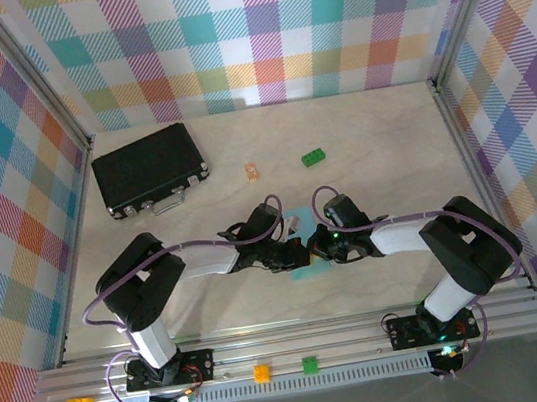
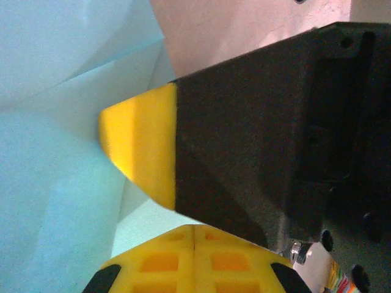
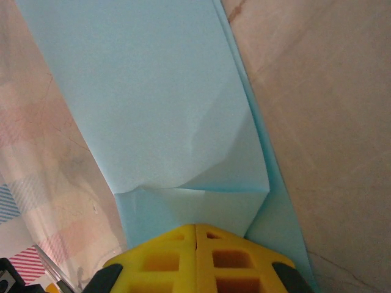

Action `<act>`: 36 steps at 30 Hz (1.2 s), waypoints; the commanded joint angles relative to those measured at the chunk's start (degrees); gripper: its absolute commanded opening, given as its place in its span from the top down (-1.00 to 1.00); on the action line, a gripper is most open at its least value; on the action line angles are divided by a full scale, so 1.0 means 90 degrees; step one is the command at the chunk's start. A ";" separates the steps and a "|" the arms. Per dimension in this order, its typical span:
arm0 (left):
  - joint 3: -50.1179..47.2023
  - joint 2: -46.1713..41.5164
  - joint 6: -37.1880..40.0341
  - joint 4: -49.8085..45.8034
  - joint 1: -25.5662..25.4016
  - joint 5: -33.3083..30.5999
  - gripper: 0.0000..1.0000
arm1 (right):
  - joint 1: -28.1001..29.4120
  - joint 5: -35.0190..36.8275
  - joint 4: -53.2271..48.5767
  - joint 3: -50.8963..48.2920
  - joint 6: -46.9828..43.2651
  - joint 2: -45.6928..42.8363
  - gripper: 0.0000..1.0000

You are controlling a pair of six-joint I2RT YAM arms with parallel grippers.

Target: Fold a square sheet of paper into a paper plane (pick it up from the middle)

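Note:
The light blue square sheet of paper (image 1: 305,272) lies part-folded on the table under both grippers, with creases and a raised flap. My left gripper (image 1: 295,252) comes in from the left. In the left wrist view its yellow jaws (image 2: 194,228) are pressed together at the paper (image 2: 49,183), which runs right up to them. My right gripper (image 1: 315,248) meets it from the right, and its yellow fingertip (image 2: 140,143) rests on the sheet close by. The right gripper (image 3: 195,227) is shut, tips on the near end of the folded paper (image 3: 159,91).
A black case (image 1: 147,168) lies at the back left. A green brick (image 1: 314,157) and a small orange piece (image 1: 251,171) sit behind the grippers. Small bricks rest on the front rail (image 1: 262,372). Checked walls close in both sides and the back.

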 commanded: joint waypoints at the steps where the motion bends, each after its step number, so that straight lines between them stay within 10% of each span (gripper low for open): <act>1: 0.0164 0.0247 0.0150 -0.0069 0.0078 0.0230 0.94 | 0.0059 0.0241 -0.0795 -0.0113 -0.0122 0.0179 1.00; 36: -0.1875 -0.0336 -0.0418 0.1167 0.0078 0.0222 0.88 | 0.0059 0.0397 -0.1186 0.0081 -0.0417 0.0366 1.00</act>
